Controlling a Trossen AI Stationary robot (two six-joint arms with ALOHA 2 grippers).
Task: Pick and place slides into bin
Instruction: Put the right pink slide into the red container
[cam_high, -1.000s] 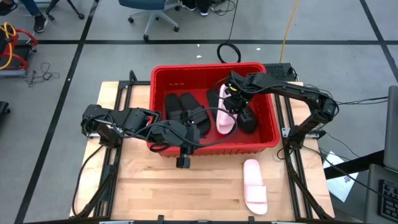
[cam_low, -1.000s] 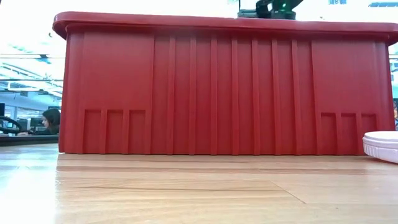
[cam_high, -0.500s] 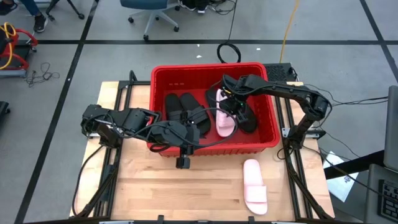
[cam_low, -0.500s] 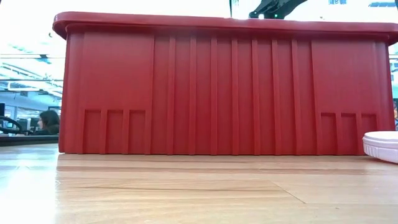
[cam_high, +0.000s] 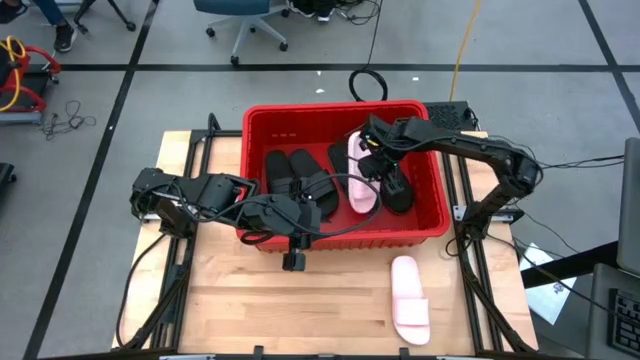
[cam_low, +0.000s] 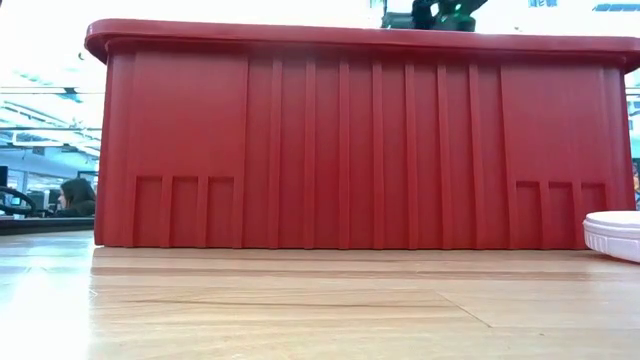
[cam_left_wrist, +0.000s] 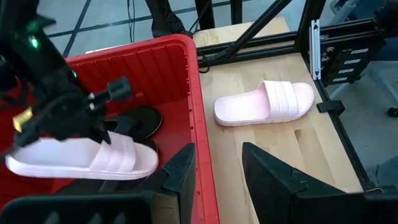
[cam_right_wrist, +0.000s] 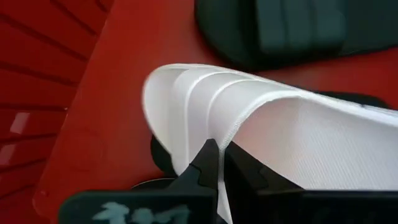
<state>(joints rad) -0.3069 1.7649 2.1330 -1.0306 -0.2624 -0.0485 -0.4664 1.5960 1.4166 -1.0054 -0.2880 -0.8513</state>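
The red bin (cam_high: 430, 215) stands in the middle of the table. Inside lie two black wide-strap slides (cam_high: 298, 180) and two black flip-flops (cam_high: 396, 190). My right gripper (cam_high: 372, 165) reaches down into the bin, shut on a pale pink slide (cam_high: 358, 185), which also shows in the left wrist view (cam_left_wrist: 81, 158). The other pink slide (cam_high: 410, 300) lies sole down on the table in front of the bin. My left gripper (cam_left_wrist: 217, 180) is open and empty over the bin's near wall (cam_left_wrist: 202, 130). My right gripper (cam_right_wrist: 224, 165) pinches the edge of the pink slide's wide strap (cam_right_wrist: 225, 138) between its two fingers, coming from above and slanting down. The slide sits about level over the black flip-flops; whether it rests on them, I cannot tell.
The bin's near wall (cam_low: 350, 150) fills the low view, with the loose pink slide's end (cam_low: 615, 235) at its right. Bare wooden table (cam_high: 260, 300) lies in front of the bin. Black frame rails (cam_high: 470, 270) run along the table's sides.
My right gripper has swung a little toward the bin's far left and back, staying shut on the pink slide. The slide's far end now reaches nearer the bin's far wall than a second ago.
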